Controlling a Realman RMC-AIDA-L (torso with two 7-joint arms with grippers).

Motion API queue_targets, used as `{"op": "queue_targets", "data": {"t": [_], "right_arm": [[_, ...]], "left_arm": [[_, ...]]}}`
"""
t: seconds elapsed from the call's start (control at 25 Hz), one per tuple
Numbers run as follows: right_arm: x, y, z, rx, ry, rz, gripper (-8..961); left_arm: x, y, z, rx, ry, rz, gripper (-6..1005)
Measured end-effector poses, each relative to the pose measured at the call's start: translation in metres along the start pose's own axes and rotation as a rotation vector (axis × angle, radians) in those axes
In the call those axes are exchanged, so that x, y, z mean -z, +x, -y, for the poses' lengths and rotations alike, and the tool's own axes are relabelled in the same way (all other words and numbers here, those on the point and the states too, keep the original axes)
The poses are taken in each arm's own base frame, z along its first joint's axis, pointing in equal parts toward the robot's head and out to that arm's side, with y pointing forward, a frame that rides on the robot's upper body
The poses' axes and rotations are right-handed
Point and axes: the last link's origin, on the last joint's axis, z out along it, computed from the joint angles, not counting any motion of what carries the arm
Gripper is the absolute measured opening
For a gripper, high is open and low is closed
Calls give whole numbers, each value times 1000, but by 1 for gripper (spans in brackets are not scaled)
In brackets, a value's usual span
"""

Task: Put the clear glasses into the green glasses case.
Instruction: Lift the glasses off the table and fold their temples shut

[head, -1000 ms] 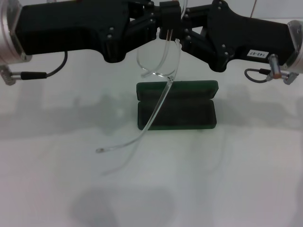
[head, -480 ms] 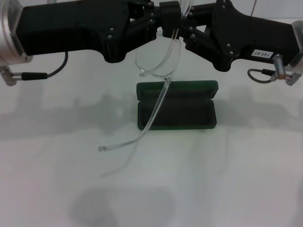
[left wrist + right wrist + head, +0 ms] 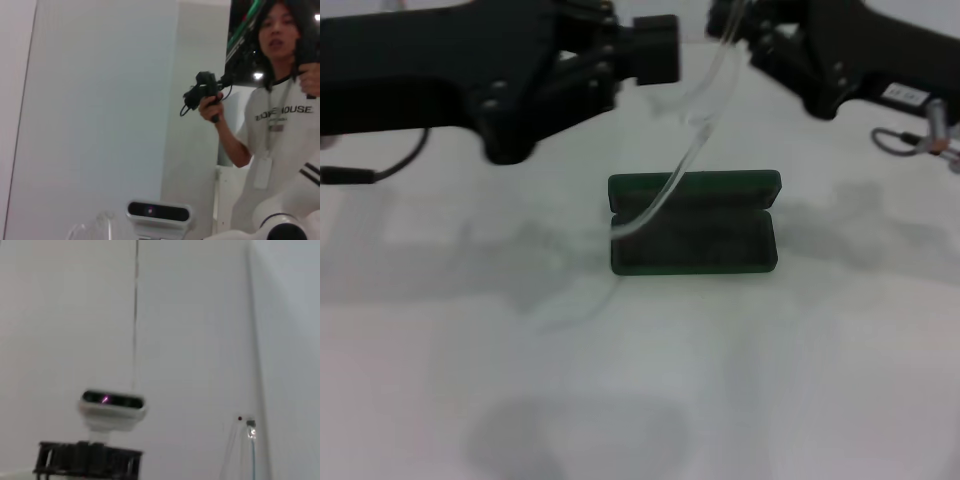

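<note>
My grippers parted since earlier frame; left gripper [image 3: 660, 48] hasn't opened, fingers still nearly closed. Clear, thin-armed plastic glasses [image 3: 692, 115] hang below right gripper [image 3: 735, 20], apparently pinched, above open dark green hard case [image 3: 694, 222]. Light, springy, slippery; hold frame, not arm.

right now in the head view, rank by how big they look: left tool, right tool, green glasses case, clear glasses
1. left tool, biggest, though it sits nearer the camera.
2. right tool, partly cut off by the frame, so its rank against the case is unsure.
3. green glasses case, open on the table.
4. clear glasses, thinnest.
</note>
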Motion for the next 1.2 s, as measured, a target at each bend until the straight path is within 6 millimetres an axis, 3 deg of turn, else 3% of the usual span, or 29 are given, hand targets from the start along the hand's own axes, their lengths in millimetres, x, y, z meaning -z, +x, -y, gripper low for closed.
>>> {"op": "queue_targets", "data": {"t": [0.36, 0.64, 0.8, 0.96, 1.2], "right_arm": [[50, -33, -11, 43, 45, 204, 86], [72, -49, -18, 77, 91, 356, 86], [67, -45, -12, 48, 138, 438, 86], [46, -37, 0, 15, 148, 441, 86], [21, -25, 7, -24, 123, 358, 85]], "left_arm": [[28, 1, -4, -28, 58, -14, 47], [28, -6, -3, -2, 40, -12, 48], [10, -13, -8, -1, -47, 4, 48], [-9, -19, -11, -33, -114, 7, 48], [-15, -17, -7, -96, -133, -73, 48]]}}
